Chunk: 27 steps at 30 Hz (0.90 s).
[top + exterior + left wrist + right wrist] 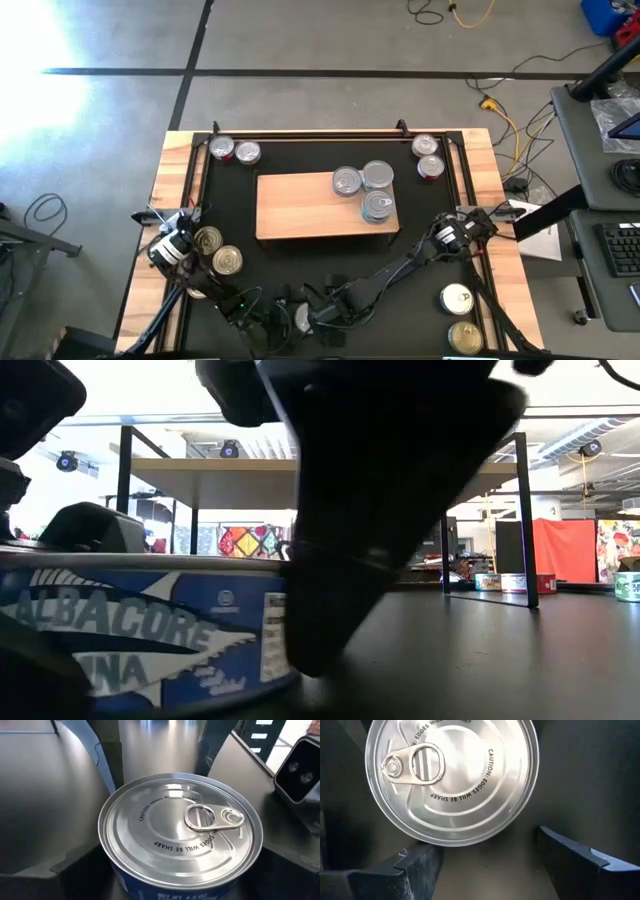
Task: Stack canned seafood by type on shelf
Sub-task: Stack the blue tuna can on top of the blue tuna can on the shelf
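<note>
Right gripper (482, 851) just short of silver tin (452, 776)

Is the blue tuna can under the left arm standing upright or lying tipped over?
Upright. The left wrist view shows the blue tuna can with its silver pull-tab lid facing up; in the low view its label reads level.

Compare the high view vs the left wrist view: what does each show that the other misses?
High only: shelf carrying three tins, with more tins scattered around it. Left wrist only: one silver tin close up, with its pull tab, sharp-edge warning and blue label. Both: black mat.
</note>
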Each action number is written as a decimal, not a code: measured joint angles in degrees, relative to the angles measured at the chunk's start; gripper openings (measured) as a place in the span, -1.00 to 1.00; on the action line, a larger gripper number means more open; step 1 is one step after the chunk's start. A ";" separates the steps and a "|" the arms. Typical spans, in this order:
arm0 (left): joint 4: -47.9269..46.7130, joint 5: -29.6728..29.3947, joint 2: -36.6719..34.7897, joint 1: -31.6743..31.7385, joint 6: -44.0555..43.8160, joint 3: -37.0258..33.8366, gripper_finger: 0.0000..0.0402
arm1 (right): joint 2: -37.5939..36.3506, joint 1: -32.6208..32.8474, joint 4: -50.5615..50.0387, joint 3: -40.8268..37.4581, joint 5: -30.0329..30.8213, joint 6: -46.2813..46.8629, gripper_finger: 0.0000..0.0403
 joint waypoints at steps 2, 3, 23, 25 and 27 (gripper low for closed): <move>0.54 -0.48 1.39 0.09 0.51 1.57 1.00 | -0.02 0.00 -0.04 -0.02 -0.04 -0.02 0.54; 0.56 -0.72 1.86 0.12 0.53 2.24 1.00 | -0.02 0.00 -0.23 0.05 -0.07 -0.02 0.54; -16.40 2.17 -6.03 1.66 -4.96 5.31 0.92 | -5.53 -0.17 -8.74 1.15 -1.86 -4.53 0.60; -20.51 1.85 -8.57 1.83 -5.26 5.81 0.92 | -7.87 -0.09 -12.03 1.31 -0.79 -6.04 0.58; -23.63 2.93 -10.72 2.32 -6.07 5.73 0.92 | -10.63 0.05 -16.47 1.35 0.94 -7.40 0.55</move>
